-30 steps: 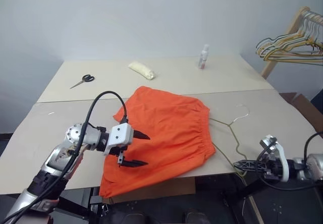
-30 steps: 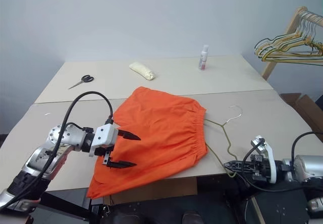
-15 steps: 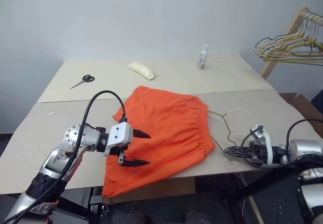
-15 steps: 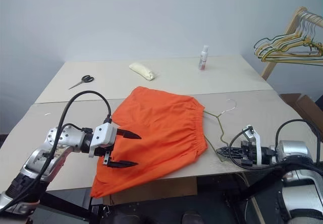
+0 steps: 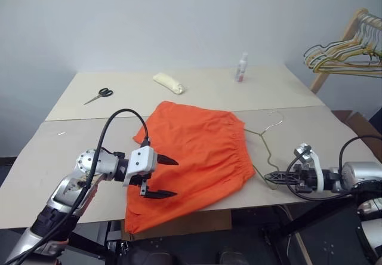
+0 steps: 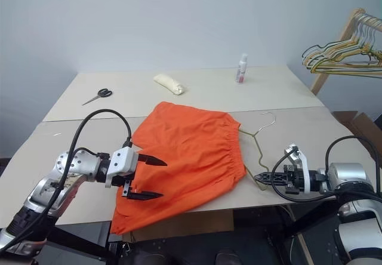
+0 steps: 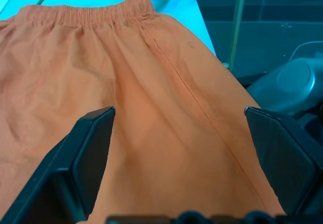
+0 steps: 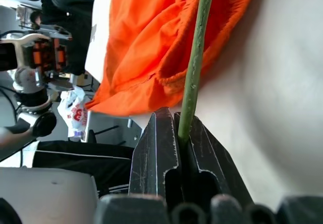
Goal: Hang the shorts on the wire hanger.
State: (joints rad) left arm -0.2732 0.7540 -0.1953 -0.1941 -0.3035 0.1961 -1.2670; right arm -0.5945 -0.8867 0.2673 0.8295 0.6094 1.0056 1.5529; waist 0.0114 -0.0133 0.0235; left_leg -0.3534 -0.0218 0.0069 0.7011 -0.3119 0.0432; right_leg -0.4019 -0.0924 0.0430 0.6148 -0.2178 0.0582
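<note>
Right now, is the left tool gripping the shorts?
No. The left tool hovers over the shorts with its fingers spread wide and no fabric pinched between them.

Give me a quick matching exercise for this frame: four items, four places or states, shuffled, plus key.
1. right gripper
2. left gripper
3. scissors
4. white bottle

A. open, above the shorts
B. flat on the far table, robot's left
C. shut on the wire hanger
D. upright on the far table, robot's right

Pairs: 1-C, 2-A, 3-B, 4-D
</note>
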